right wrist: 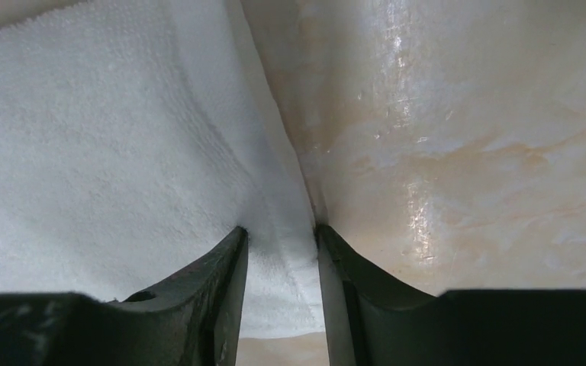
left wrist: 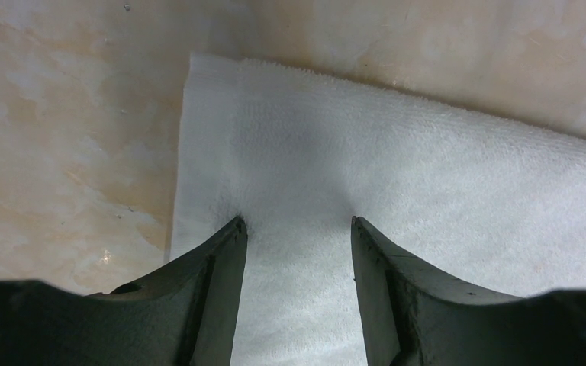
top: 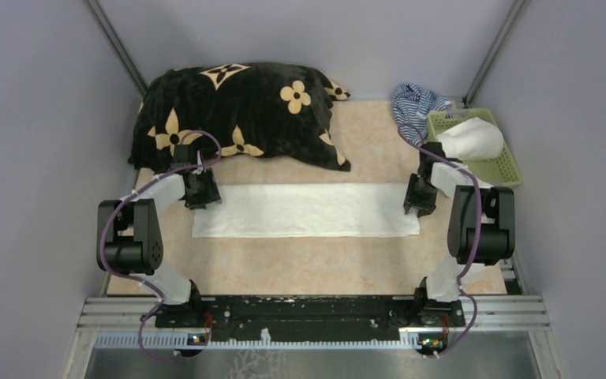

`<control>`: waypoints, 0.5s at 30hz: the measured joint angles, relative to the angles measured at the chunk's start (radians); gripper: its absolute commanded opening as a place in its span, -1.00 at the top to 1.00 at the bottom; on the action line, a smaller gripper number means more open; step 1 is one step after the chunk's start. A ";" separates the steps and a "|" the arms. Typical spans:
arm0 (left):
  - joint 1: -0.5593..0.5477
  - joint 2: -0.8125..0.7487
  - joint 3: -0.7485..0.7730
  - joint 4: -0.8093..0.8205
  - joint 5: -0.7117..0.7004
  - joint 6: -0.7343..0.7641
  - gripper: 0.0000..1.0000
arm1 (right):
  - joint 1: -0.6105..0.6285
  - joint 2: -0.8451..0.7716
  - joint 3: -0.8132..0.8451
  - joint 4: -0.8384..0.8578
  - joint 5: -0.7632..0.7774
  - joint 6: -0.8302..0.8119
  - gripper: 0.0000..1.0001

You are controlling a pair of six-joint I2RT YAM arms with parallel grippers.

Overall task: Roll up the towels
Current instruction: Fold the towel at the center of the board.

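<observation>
A long white towel [top: 306, 210] lies flat across the middle of the table. My left gripper [top: 202, 192] stands over its far left corner. In the left wrist view this gripper [left wrist: 297, 223] is open, both fingertips [left wrist: 238, 226] pressing down into the towel [left wrist: 427, 175]. My right gripper [top: 420, 197] is at the towel's right end. In the right wrist view it [right wrist: 281, 229] straddles the towel's end edge [right wrist: 286, 252], jaws apart, with a raised ridge of cloth between them. A second towel [top: 470, 140], rolled up, lies in the green basket [top: 507, 167].
A black pillow with tan flowers [top: 237, 110] lies just behind the towel at the back left. A blue-and-white striped garment [top: 414, 106] is bunched at the back right beside the basket. Grey walls close in both sides.
</observation>
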 measured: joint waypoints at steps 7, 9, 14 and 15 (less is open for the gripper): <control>0.000 0.000 0.000 0.001 0.004 0.000 -0.18 | 0.000 0.024 0.008 -0.014 -0.020 0.009 1.00; 0.000 0.000 0.000 0.001 0.008 0.000 -0.19 | 0.001 0.024 0.008 -0.013 -0.030 0.008 1.00; 0.000 0.000 0.000 0.002 0.011 0.000 -0.19 | 0.013 0.014 0.019 -0.021 -0.021 0.009 1.00; 0.000 0.000 0.000 0.002 0.013 0.000 -0.19 | 0.021 0.013 0.021 -0.023 -0.012 0.009 1.00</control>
